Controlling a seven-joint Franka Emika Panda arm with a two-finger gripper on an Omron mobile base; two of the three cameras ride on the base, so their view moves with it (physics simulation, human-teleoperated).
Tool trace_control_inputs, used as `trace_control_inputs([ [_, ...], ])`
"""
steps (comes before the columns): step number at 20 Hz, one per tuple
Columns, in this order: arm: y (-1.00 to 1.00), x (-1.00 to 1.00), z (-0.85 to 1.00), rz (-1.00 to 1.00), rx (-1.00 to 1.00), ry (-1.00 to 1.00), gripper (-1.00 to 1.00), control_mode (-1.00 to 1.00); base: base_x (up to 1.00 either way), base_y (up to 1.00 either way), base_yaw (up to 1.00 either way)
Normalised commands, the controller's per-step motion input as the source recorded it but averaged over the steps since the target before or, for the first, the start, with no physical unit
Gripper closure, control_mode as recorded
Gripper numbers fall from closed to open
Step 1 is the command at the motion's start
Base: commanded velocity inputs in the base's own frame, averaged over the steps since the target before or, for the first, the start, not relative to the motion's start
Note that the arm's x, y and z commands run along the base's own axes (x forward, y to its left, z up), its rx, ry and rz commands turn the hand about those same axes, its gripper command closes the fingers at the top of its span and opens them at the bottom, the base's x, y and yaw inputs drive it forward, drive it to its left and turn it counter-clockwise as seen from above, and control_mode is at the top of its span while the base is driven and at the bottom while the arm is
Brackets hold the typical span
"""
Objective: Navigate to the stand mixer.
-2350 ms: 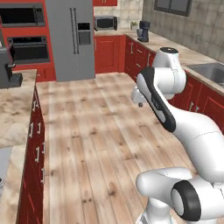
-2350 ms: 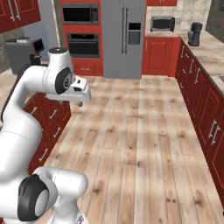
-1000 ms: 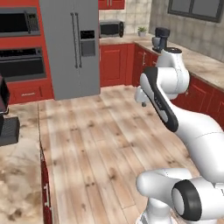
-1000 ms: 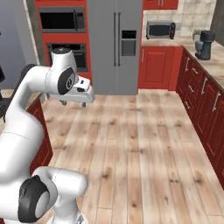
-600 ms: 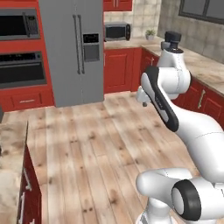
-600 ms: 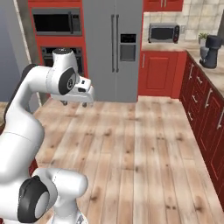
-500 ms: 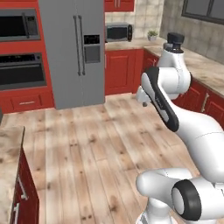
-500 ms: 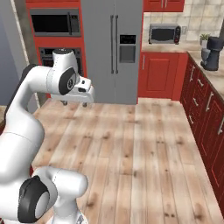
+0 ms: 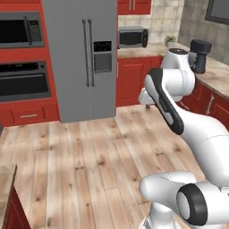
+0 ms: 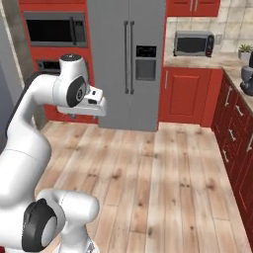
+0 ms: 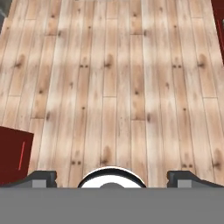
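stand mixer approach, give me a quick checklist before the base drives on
1. Stand mixer in sight: ok, dark shape on the right counter, partly behind the arm.
2. Wood floor ahead free of obstacles: ok.
3. Gripper carrying nothing: ok, fingertips wide apart over bare floor.
4. Arm clear of the fridge: ok, visible gap.
5. Base lined up with the mixer: not ok, it sits far right.
6. Remaining distance: cannot tell.

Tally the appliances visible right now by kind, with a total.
Fridge: 1
Countertop microwave: 1
Built-in wall ovens: 2
Stand mixer: 1
Total: 5
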Motion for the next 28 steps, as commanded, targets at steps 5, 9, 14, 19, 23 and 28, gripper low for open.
trace_control_inputs([
  [5,0.0,0.0,0.0,0.0,0.0,0.0,-1.0,1.0,1.0,-0.14,0.04],
  [9,0.0,0.0,0.0,0.0,0.0,0.0,-1.0,1.0,1.0,-0.24,0.0],
  [14,0.0,0.0,0.0,0.0,0.0,0.0,-1.0,1.0,1.0,-0.43,0.0],
  [19,0.0,0.0,0.0,0.0,0.0,0.0,-1.0,1.0,1.0,-0.6,-0.06],
  [23,0.0,0.0,0.0,0.0,0.0,0.0,-1.0,1.0,1.0,-0.66,-0.2],
  [28,0.0,0.0,0.0,0.0,0.0,0.0,-1.0,1.0,0.97,-0.64,-0.47],
])
